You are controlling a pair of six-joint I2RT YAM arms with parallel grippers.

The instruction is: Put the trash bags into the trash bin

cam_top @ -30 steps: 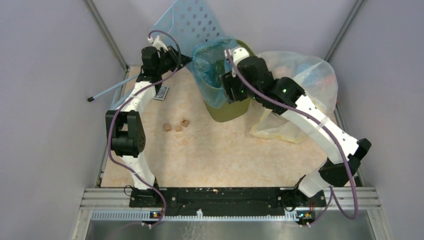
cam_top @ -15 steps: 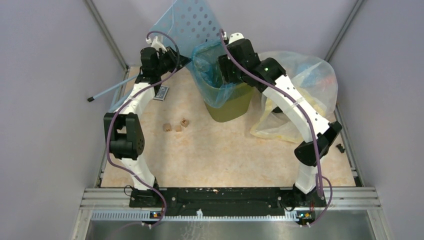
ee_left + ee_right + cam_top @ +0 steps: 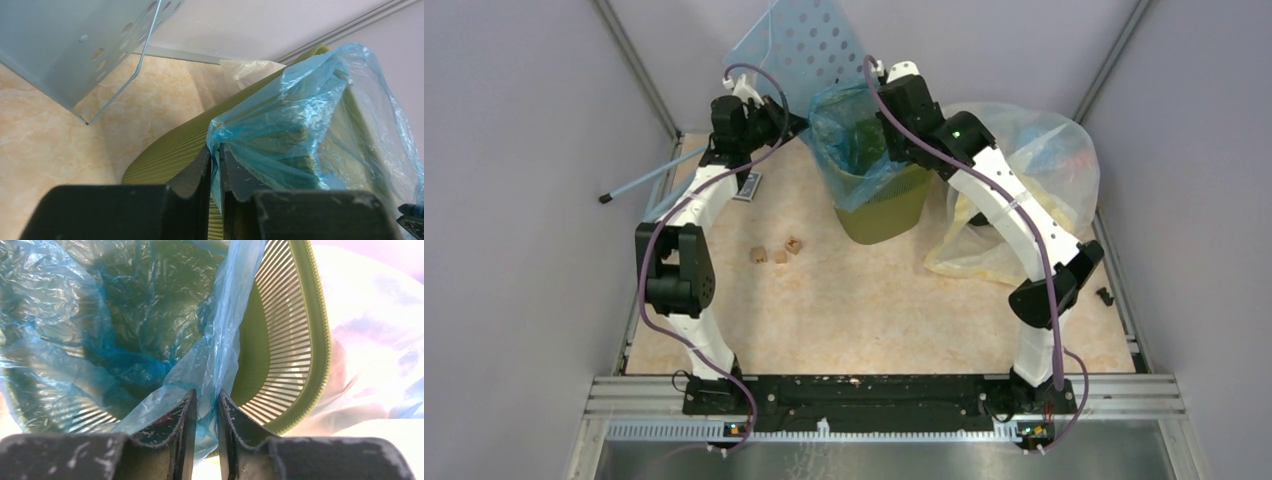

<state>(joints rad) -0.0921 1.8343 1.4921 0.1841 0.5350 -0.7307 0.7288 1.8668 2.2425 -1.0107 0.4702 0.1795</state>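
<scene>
**Blue Bag Draped Over Green Bin, One Arm at Each Side**

The trash bin [image 3: 886, 215] is seen upright at the twelve o'clock end of the table [image 3: 874, 300]. The trash bag [image 3: 849, 165] is spread over its rim and hangs down its seven o'clock side. The left gripper [image 3: 798, 121] is set against the bag's nine o'clock edge, and the right gripper [image 3: 892, 128] is positioned over the rim at two o'clock. How the jaws stand cannot be made out from above. A perforated blue panel [image 3: 809, 45] is propped at the bin's eleven o'clock, and a large clear bag [image 3: 1034, 150] lies just beside it at three o'clock. Three small wooden blocks [image 3: 774, 252] are scattered at its eight o'clock.
</scene>
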